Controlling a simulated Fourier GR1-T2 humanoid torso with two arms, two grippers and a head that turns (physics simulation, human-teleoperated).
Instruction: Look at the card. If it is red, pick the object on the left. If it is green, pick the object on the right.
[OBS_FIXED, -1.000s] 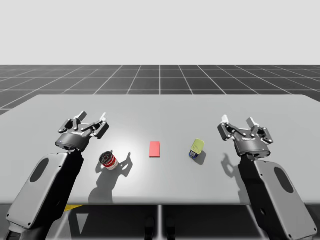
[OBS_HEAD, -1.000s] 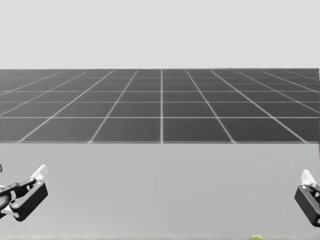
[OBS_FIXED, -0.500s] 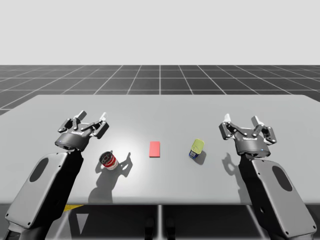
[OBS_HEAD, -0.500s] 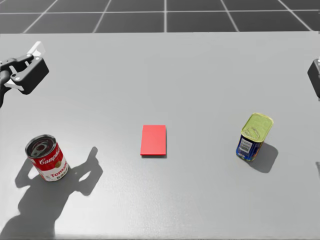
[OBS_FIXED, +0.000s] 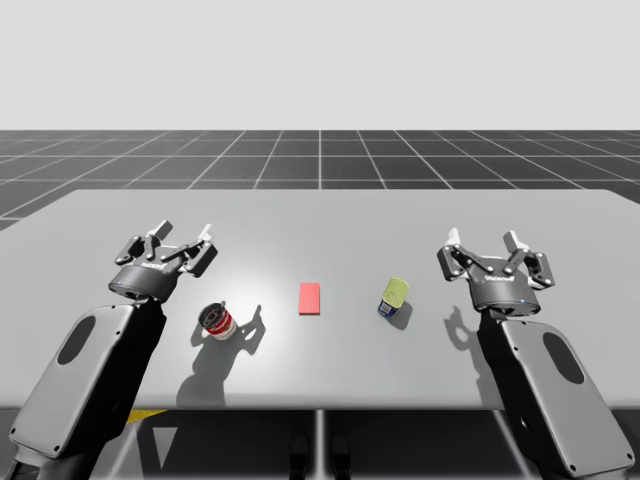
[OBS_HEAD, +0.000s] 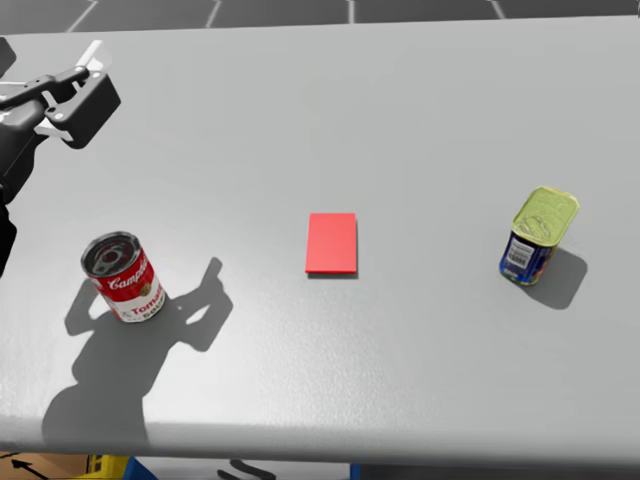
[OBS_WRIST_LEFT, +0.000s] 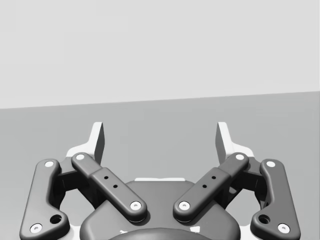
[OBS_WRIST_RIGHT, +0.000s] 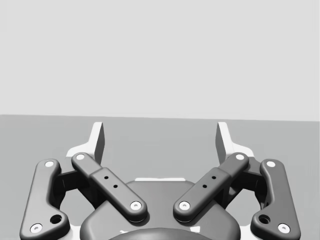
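Head view: flat red card (OBS_HEAD: 331, 243), round red-and-white can (OBS_HEAD: 123, 277).

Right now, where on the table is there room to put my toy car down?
The far half of the table, beyond the red card, is the widest bare stretch. Bare gaps also lie between the red round can and the card, and between the card and the blue boxy tin. Tightest is beside the can, near my left gripper.

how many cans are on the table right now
2. The round red and white can stands left of the red card; the blue oblong can stands right of the card. Nothing on the table looks able to hide another.
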